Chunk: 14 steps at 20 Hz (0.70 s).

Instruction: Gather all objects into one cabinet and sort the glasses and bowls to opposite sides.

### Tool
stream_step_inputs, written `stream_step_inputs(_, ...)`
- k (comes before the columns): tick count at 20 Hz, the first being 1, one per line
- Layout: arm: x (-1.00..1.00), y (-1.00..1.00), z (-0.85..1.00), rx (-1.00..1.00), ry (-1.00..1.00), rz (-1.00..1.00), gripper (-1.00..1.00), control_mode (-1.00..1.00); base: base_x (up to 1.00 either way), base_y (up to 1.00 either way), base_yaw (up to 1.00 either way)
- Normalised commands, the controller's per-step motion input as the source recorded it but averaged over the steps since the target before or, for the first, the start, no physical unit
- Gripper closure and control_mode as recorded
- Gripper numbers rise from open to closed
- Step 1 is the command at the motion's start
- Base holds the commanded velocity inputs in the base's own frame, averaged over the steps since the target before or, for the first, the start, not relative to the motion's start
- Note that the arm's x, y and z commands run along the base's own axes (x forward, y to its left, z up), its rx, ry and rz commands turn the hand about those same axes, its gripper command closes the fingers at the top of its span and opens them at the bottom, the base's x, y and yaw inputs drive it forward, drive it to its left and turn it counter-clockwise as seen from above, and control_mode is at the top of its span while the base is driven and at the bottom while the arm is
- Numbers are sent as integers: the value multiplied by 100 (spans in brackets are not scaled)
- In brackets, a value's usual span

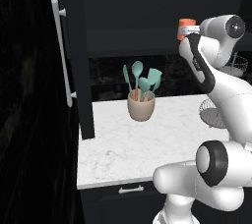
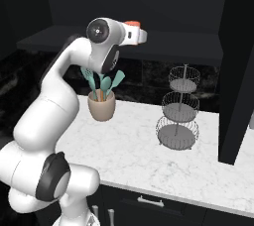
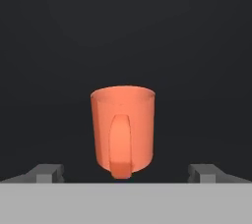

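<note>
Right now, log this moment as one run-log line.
phase: approaching | gripper: open, empty | target: salmon-orange cup, upright on cabinet shelf, handle toward hand | contact: none

The white arm [image 2: 54, 116] rises from its base, bends at a dark elbow joint and reaches up and forward, so the wrist sits high with the hand held roughly level and pointing away from the base. The gripper [image 3: 126, 173] has its jaws spread wide apart. In the hand view the two dark fingertips [image 3: 47, 172] stand far to either side, holding nothing.
</note>
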Motion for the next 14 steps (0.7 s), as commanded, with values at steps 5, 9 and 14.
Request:
stream_step_inputs(5, 35, -6, -10, 0, 0, 0, -100, -100, 0, 0, 0)
stream_step_inputs(9, 36, -1, -17, 0, 0, 0, -100, -100, 0, 0, 0)
stream_step_inputs(14, 39, -1, -17, 0, -1, 0, -100, -100, 0, 0, 0)
